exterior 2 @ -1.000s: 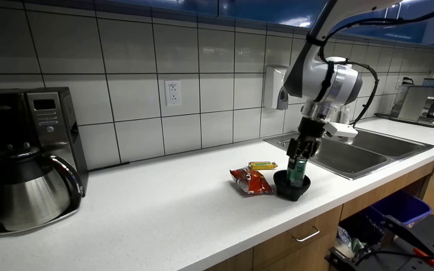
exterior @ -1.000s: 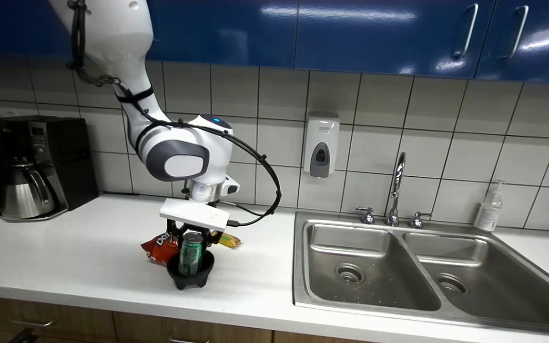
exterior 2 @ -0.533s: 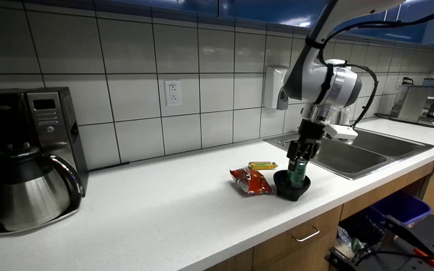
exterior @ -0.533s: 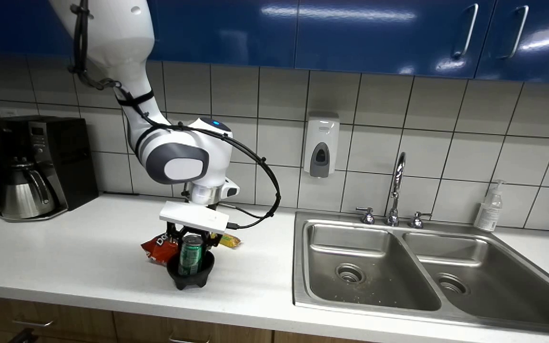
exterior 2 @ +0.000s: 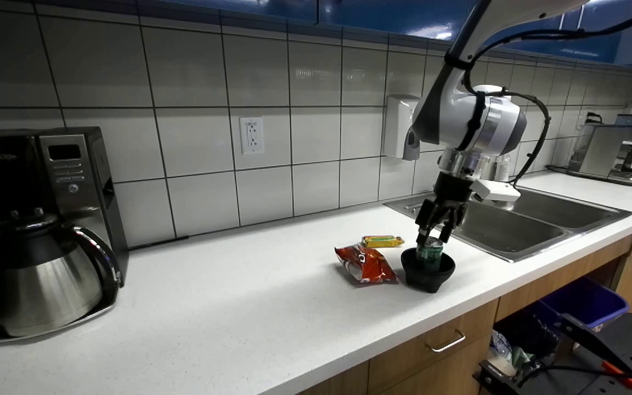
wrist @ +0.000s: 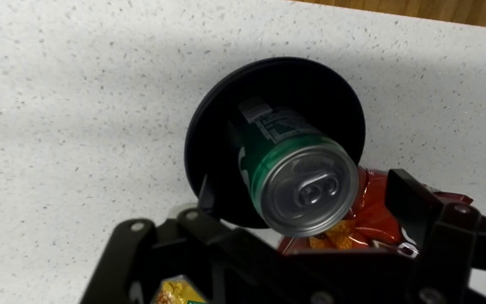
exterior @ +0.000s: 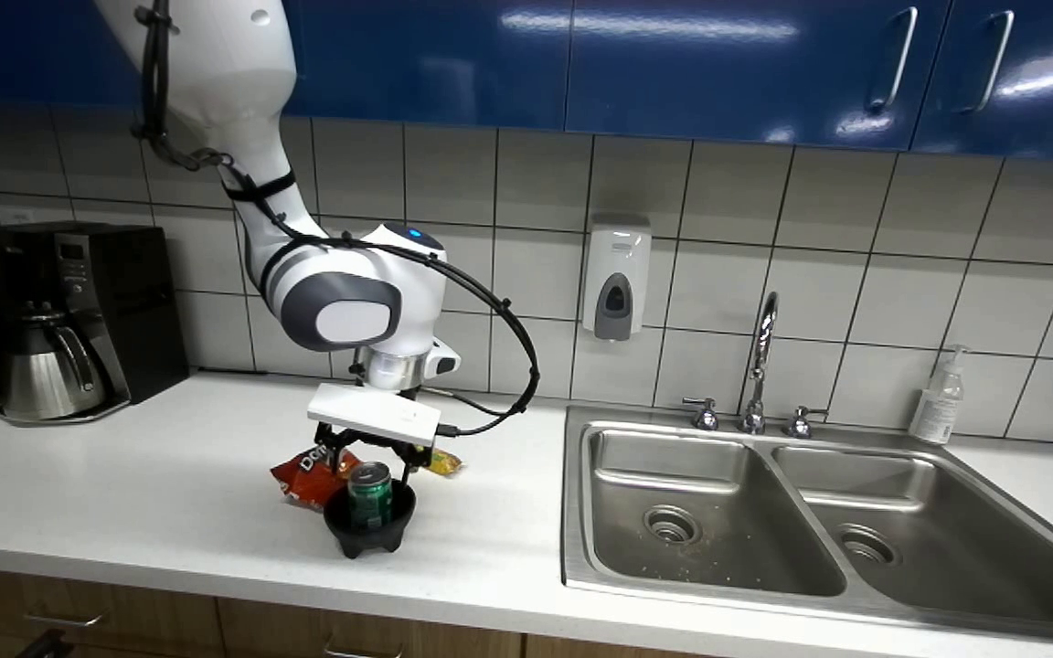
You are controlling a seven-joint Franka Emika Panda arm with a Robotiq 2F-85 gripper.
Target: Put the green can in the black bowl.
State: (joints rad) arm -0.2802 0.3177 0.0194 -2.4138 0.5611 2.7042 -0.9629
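At the centre of the wrist view, the green can (wrist: 291, 173) sat inside the black bowl (wrist: 325, 97). The gripper (wrist: 303, 191) had its fingers (wrist: 411, 207) spread, a gap on either side of the can; a red snack bag (wrist: 376, 207) lay at lower right.

On the thick, smooth white arm (exterior: 229, 82), a dark grey oval ring (exterior: 300, 313) frames a white oval cap (exterior: 353, 323), and a tiny blue light (exterior: 415, 234) glows near the top edge of the rounded white wrist housing (exterior: 421, 283). Black straps (exterior: 280, 183) bind looping black cables (exterior: 154, 73) along the arm. Below, I see a silvery metal collar (exterior: 391, 370), a flat white rectangular bar (exterior: 373, 414) and a black, jointed gripper (exterior: 370, 472) with pale round screw heads (wrist: 137, 226).
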